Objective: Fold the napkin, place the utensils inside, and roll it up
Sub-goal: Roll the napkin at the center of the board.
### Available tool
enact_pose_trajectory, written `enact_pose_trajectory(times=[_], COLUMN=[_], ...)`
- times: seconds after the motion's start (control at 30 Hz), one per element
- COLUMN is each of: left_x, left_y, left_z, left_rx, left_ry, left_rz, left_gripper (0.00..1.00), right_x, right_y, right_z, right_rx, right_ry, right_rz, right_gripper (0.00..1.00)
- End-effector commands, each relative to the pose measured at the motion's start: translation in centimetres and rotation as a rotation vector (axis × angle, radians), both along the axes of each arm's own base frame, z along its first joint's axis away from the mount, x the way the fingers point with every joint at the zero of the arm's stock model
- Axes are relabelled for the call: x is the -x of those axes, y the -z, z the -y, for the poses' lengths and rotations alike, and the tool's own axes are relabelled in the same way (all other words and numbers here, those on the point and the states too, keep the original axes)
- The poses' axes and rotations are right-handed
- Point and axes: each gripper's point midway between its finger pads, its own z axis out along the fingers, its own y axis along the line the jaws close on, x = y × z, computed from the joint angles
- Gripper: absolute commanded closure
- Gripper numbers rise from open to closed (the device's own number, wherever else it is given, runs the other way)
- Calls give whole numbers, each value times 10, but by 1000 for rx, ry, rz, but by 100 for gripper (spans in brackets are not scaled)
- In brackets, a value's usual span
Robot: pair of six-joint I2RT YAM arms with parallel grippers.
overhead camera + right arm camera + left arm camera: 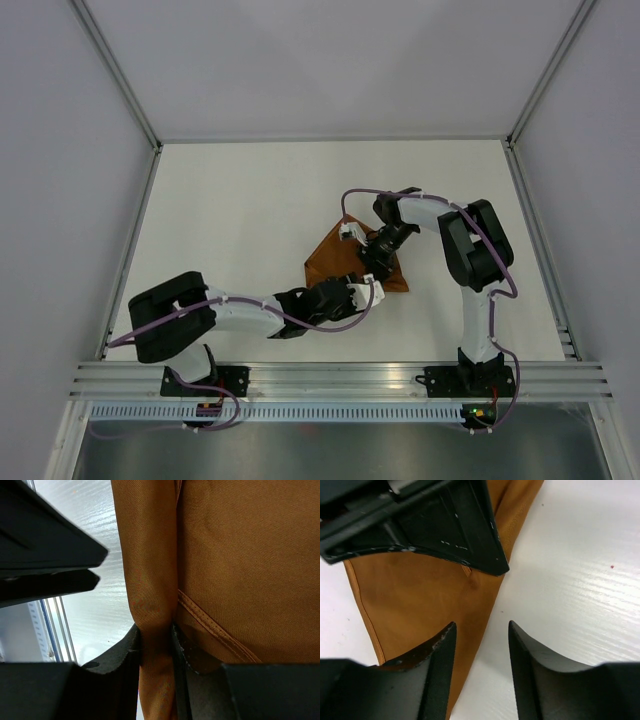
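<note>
The rust-orange napkin (334,256) lies folded in the middle of the white table. It also shows in the left wrist view (420,605) and the right wrist view (240,555). My right gripper (378,262) is shut on a rolled fold at the napkin's edge, and the cloth fills the gap between its jaws (156,630). My left gripper (365,290) is open and empty (481,627). One of its fingers is over the cloth and the other over the bare table, straddling the napkin's edge. The right gripper's black body (445,525) is just ahead of it.
The white table (250,200) has white walls at the back and sides. An aluminium rail (340,380) runs along the near edge with both arm bases on it. The two arms crowd together over the napkin.
</note>
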Motion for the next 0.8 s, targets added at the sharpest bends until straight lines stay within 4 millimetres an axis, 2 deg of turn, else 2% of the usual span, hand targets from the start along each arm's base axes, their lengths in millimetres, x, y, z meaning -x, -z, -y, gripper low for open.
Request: enact_pose_trajectory(times=[0.0, 0.03, 0.37, 0.47, 0.63, 0.73, 0.77], left_x=[-12, -14, -19, -20, -18, -17, -16], left_y=[-13, -4, 29, 29, 46, 56, 59], left_z=[15, 15, 14, 14, 13, 14, 14], left_rx=[18, -3, -35, -18, -60, -73, -76], left_ry=[24, 26, 32, 24, 32, 41, 44], left_rz=[80, 78, 15, 18, -5, -45, -58], left_gripper=[47, 46, 44, 44, 43, 45, 49], right_x=[-7, -7, -8, -8, -7, -8, -8], right_y=[48, 48, 53, 53, 54, 54, 55], right_z=[25, 25, 27, 27, 27, 26, 27], right_rx=[151, 154, 167, 166, 170, 168, 168], right_ry=[-56, -53, -49, -46, -47, -45, -45], right_rz=[50, 49, 45, 44, 37, 37, 35], right_gripper=[96, 96, 96, 96, 96, 96, 96])
